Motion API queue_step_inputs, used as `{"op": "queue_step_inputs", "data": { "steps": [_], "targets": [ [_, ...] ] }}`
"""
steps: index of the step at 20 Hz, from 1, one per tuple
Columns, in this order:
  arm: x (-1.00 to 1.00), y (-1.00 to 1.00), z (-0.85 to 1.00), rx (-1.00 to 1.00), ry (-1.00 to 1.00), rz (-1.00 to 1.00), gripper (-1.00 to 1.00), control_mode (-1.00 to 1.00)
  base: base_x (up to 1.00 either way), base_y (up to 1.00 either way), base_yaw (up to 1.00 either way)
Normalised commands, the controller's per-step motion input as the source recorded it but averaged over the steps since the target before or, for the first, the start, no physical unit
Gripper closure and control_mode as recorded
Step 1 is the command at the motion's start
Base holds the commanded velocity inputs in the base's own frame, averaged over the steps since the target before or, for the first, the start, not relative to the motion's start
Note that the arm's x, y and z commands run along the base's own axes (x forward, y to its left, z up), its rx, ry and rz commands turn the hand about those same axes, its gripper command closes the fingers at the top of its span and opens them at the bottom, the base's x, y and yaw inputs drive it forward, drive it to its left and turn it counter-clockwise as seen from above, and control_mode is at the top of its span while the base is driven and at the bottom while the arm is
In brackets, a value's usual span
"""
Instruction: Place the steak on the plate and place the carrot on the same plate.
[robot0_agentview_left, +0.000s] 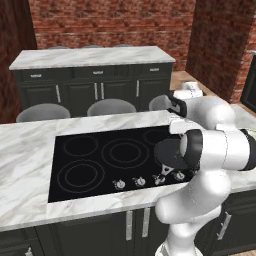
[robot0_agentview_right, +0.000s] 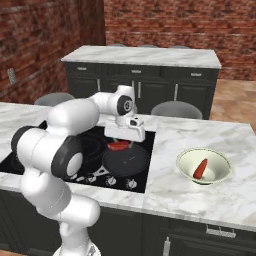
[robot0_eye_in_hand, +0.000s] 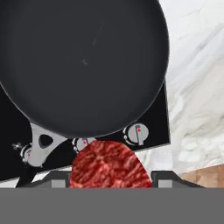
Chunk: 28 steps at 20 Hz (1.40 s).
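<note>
Gripper (robot0_agentview_right: 120, 145) above the pan (robot0_agentview_right: 125, 161), fingers closed on the steak (robot0_agentview_right: 120, 146); steak lifted clear of the pan. In the hand view the steak (robot0_eye_in_hand: 107, 165) sits between the tips, pan (robot0_eye_in_hand: 83, 65) empty below. Carrot (robot0_agentview_right: 200, 169) lies in the bowl (robot0_agentview_right: 186, 162) on the counter (robot0_agentview_right: 200, 200), right of the cooktop (robot0_agentview_left: 100, 160). Plate not located.

Handling, by judgement: steak light, soft, likely slick and floppy; hold it across the middle, as now. Carrot stiff, slim, may roll; grip mid-length, across its width.
</note>
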Motion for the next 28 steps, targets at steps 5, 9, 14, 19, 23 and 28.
{"op": "queue_step_inputs", "data": {
  "steps": [5,9,14,19,23,28],
  "targets": [
    [-1.0,0.07,0.39,0.02,-0.15,-0.01,1.0,-1.0,0.0,0.0,0.0],
    [-0.62,0.17,0.27,0.0,-0.48,0.0,1.0,-1.0,0.0,0.0,0.0],
    [0.03,0.07,0.07,-0.02,-0.01,0.0,1.0,-1.0,0.0,0.0,0.0],
    [0.0,0.14,0.0,0.0,0.01,0.0,1.0,-1.0,0.0,0.0,0.0],
    [-0.01,0.04,0.0,0.0,0.01,0.01,1.0,-1.0,0.0,0.0,0.0],
    [0.0,0.05,0.0,0.0,0.0,0.0,1.0,1.0,0.0,0.59,0.0]
  ]
}}
